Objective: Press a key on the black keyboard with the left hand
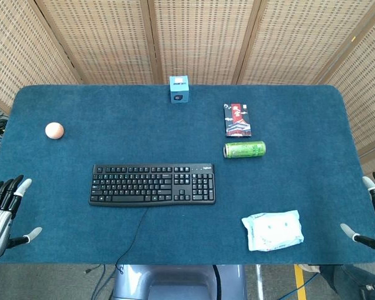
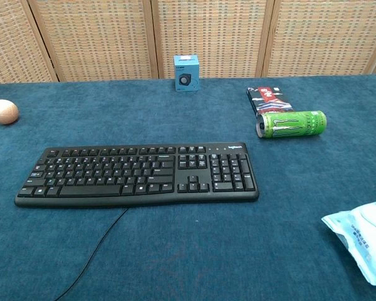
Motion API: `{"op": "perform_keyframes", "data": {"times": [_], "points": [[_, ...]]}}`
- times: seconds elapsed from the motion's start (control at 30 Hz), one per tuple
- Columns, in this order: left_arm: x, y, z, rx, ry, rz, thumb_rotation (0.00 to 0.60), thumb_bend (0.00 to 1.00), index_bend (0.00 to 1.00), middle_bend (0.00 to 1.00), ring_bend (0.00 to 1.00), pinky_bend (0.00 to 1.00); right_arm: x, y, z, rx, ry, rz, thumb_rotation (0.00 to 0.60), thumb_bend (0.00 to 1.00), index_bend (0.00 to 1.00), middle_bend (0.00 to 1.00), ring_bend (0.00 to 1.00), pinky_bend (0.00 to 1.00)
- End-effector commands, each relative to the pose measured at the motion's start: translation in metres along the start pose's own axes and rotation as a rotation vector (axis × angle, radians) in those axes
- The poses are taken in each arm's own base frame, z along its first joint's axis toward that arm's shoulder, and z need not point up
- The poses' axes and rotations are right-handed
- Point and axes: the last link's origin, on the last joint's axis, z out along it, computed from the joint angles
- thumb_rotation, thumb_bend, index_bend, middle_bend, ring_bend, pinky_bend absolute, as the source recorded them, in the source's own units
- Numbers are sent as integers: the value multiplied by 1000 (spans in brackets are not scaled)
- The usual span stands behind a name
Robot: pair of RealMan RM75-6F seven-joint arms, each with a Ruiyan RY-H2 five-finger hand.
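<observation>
The black keyboard (image 1: pixel 152 184) (image 2: pixel 138 173) lies flat in the middle of the blue table, its cable trailing toward the front edge. My left hand (image 1: pixel 4 212) hangs off the table's front left corner, fingers spread and holding nothing, well left of the keyboard. At the front right corner my right hand (image 1: pixel 374 215) is likewise spread and empty. Neither hand appears in the chest view.
A peach ball (image 1: pixel 54 130) (image 2: pixel 3 111) sits far left. A small blue box (image 1: pixel 179 88) (image 2: pixel 186 73) stands at the back. A dark packet (image 1: pixel 237 119) and a green can (image 1: pixel 244 149) (image 2: pixel 291 123) on its side lie right of centre; a white wipes pack (image 1: pixel 272 230) lies front right.
</observation>
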Motion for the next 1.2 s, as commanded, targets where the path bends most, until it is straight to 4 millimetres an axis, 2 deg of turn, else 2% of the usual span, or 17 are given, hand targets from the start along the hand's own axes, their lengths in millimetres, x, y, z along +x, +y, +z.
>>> {"op": "perform_keyframes", "data": {"times": [0.03,0.27,0.33,0.37,0.43,0.47,0.5,0.6,0.67,0.8,1.0,1.2], "points": [[-1,0,1,4,2,6,600,0,0,0,0,0,-1,-1,0,4,-1,-2,600,0,12,0,0,0],[-1,0,2,0,1,3,600,2,0,0,0,0,-2,0,0,-2,-5,-4,600,0,12,0,0,0],[-3,1,3,-6,-4,3,600,33,0,14,22,8,-2,-1,0,-1,-7,-2,600,0,13,0,0,0],[-6,3,5,-14,-11,2,600,85,0,95,96,55,-2,-1,1,0,-7,-1,600,0,13,0,0,0],[-12,6,9,-33,-25,-9,600,206,0,338,305,208,-2,-1,1,-1,-8,-1,600,0,13,0,0,0],[-16,8,12,-45,-39,-19,600,271,0,482,422,315,-2,-1,1,-3,-8,1,600,0,13,0,0,0],[-22,11,16,-60,-65,-32,600,332,0,582,509,402,-2,0,1,-5,-8,3,600,0,13,0,0,0],[-39,20,28,-98,-134,-77,600,500,0,751,663,567,-1,1,2,-8,-5,8,600,0,13,0,0,0],[-51,26,36,-120,-184,-107,600,588,0,802,714,623,0,1,2,-9,-2,13,600,0,13,0,0,0],[-70,42,50,-158,-302,-128,600,675,0,853,758,673,0,2,3,-8,-7,18,600,0,13,0,0,0],[-93,62,63,-151,-475,-172,600,701,0,885,763,676,-1,3,4,-11,-16,23,600,0,13,0,0,0],[-109,70,74,-109,-539,-181,600,709,0,886,763,676,0,5,5,-18,-13,29,600,0,12,0,0,0]]}}
